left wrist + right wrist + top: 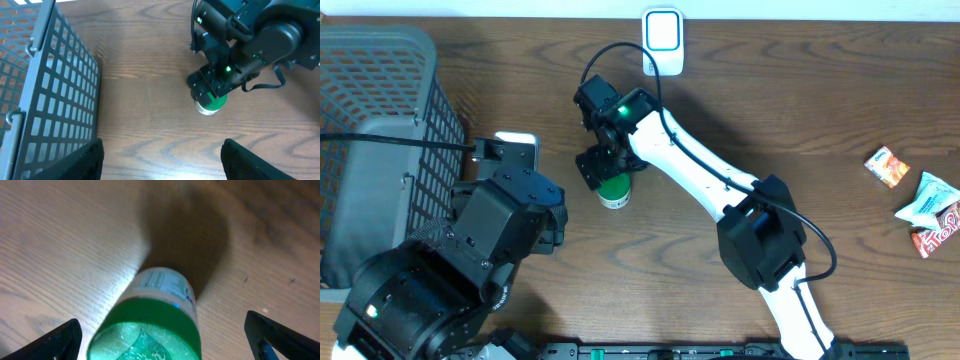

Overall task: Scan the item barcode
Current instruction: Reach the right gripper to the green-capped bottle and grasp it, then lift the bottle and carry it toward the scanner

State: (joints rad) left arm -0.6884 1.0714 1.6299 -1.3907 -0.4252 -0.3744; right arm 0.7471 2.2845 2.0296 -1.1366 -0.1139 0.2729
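Observation:
The item is a small white bottle with a green lid [614,191], standing upright on the wooden table near the middle. My right gripper [603,170] hangs right over it, open. In the right wrist view the green lid [150,335] fills the gap of the right gripper [162,332], and both fingers stand clear of it. The label [162,282] shows small print, but no barcode can be made out. My left gripper [162,152] is open over bare wood beside the basket, with the bottle [211,104] ahead of it. A white scanner [662,35] sits at the table's far edge.
A grey plastic basket [380,110] fills the left side, its wall [55,100] close to my left fingers. A black cable crosses it. Several snack packets [887,166] [932,195] lie at the far right.

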